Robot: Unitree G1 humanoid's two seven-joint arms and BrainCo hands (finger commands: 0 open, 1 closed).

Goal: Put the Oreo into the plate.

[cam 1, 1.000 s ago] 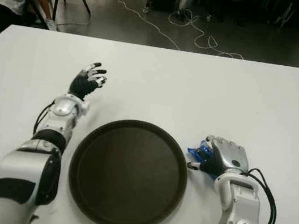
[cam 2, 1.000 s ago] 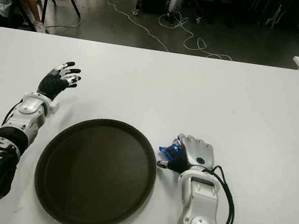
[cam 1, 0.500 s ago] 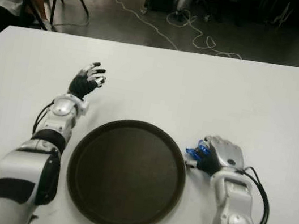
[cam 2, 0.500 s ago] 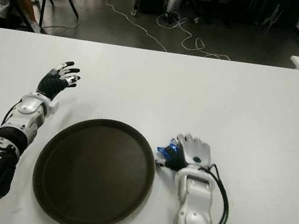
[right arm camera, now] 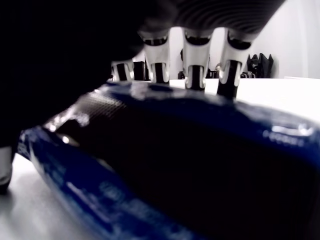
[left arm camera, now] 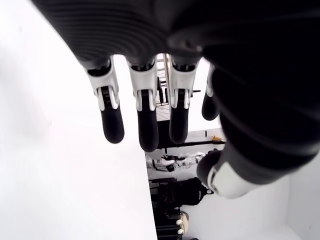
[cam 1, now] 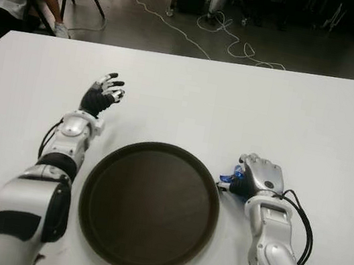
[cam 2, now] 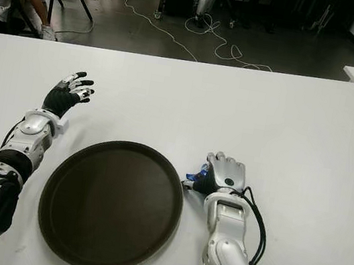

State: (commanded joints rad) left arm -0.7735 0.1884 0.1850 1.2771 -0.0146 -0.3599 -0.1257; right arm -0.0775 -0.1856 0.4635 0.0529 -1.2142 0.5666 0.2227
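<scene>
Since a second ago your right hand (cam 1: 259, 179) has edged toward the brown plate (cam 1: 149, 206), fingers wrapped over the blue Oreo packet (right arm camera: 165, 165), apparently lifted, just beside the rim. Your left hand (cam 1: 101, 95) hovers spread, empty, clear of the drop.

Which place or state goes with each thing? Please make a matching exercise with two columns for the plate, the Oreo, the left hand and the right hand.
Things:
1. plate
2. Oreo
3. left hand
4. right hand

Places or states:
A. open, holding nothing, left of the plate and farther back
B. blue pack, held in a hand
C. dark, round, nothing in it
D. curled over the pack, just right of the plate

Pairs: 1-C, 2-B, 3-A, 4-D
</scene>
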